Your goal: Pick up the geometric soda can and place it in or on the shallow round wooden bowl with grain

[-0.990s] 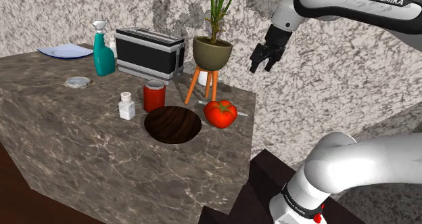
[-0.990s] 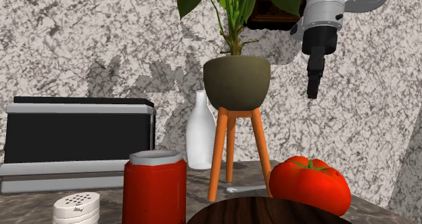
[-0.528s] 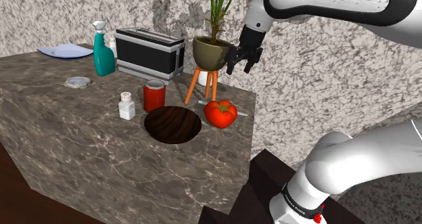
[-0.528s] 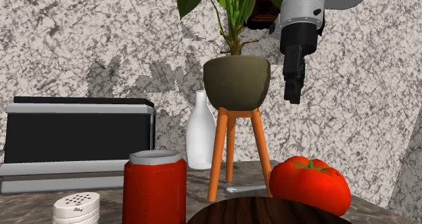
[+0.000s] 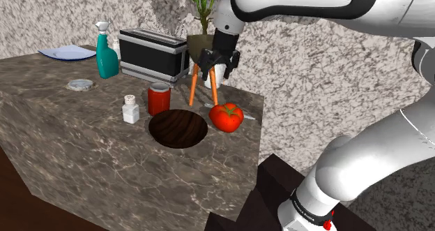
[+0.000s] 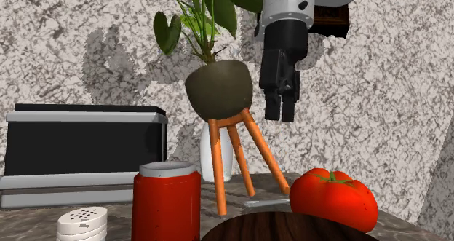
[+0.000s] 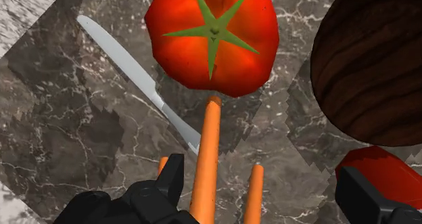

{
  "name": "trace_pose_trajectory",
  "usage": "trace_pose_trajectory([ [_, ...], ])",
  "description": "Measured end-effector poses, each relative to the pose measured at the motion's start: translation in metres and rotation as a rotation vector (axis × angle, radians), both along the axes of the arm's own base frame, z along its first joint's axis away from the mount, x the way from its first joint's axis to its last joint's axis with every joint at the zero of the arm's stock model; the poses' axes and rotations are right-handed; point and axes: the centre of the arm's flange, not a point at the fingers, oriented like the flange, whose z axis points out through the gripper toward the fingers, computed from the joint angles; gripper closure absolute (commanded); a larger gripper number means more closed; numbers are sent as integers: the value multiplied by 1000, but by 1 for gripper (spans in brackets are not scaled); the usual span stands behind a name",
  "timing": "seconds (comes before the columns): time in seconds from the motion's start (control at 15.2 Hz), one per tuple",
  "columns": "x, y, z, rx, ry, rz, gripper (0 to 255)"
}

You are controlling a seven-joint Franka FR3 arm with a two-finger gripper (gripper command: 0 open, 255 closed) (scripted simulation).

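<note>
Potted plant (image 6: 218, 89) now askew, spread-open hand (image 6: 280, 116) newly just beside it, red can (image 6: 166, 203) well apart.

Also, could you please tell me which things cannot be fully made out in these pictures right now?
Soda can: wrist view, cut off by the picture's edge and partly covered by the gripper.
Wooden bowl: second exterior view, cut off by the bottom edge.
White bottle: second exterior view, partly hidden behind the orange legs of the plant stand.
</note>
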Motion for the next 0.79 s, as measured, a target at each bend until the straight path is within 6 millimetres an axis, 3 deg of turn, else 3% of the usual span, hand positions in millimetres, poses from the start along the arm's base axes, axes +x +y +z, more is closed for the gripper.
trace_pose_trajectory([
  [0.79,93,124,-37,9,54,-38,0],
])
